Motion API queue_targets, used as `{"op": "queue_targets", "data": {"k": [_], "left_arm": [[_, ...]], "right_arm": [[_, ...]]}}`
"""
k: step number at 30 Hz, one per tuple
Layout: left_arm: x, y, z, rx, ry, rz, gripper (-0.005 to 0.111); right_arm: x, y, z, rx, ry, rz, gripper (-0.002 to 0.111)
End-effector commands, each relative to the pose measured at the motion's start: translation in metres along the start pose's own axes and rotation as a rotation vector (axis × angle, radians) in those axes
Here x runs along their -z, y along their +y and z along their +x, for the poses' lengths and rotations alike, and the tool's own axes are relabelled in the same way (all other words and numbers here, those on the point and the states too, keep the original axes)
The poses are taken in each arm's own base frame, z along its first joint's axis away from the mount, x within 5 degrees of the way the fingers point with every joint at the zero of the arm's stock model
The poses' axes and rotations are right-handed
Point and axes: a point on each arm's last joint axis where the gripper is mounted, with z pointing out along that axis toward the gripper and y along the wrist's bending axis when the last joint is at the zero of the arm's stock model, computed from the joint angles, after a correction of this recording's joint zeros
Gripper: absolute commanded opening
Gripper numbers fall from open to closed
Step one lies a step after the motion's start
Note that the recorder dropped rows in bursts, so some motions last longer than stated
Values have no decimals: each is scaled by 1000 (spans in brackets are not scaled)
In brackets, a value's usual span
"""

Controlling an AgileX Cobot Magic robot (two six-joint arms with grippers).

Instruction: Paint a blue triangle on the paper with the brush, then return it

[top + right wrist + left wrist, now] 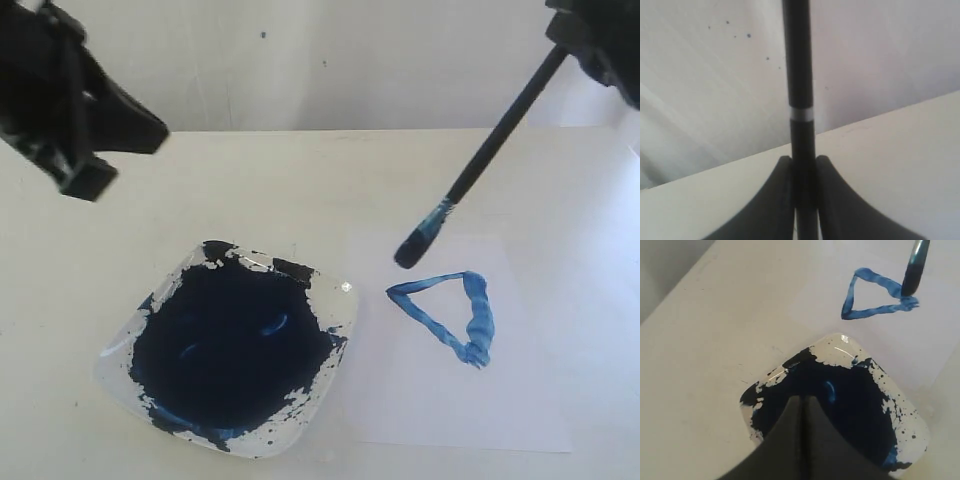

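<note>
The blue triangle is a streaky outline on the white paper, and it also shows in the left wrist view as the triangle. My right gripper, at the upper right, is shut on the black handle of the brush. The brush slants down to the left. Its blue-stained tip hangs just above the paper, near the triangle's upper left corner. My left gripper is shut with nothing in it, raised at the upper left above the plate side.
A clear square plate holding a dark blue pool of paint sits left of the paper on the cream table. A pale wall rises behind the table's far edge.
</note>
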Motion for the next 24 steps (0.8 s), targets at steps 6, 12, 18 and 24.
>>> {"op": "queue_targets", "data": {"k": [6, 12, 18, 24], "left_arm": [[61, -33, 53, -5, -11, -87, 0], [52, -49, 101, -21, -59, -193, 0], [34, -51, 126, -11, -183, -313, 0], [20, -51, 138, 38, -272, -374, 0]], "right_arm": [[-44, 36, 38, -209, 79, -203, 0], [-84, 33, 70, -338, 181, -154, 0], [-128, 39, 77, -319, 235, -100, 0], [-161, 51, 59, -221, 276, -23, 0]]}}
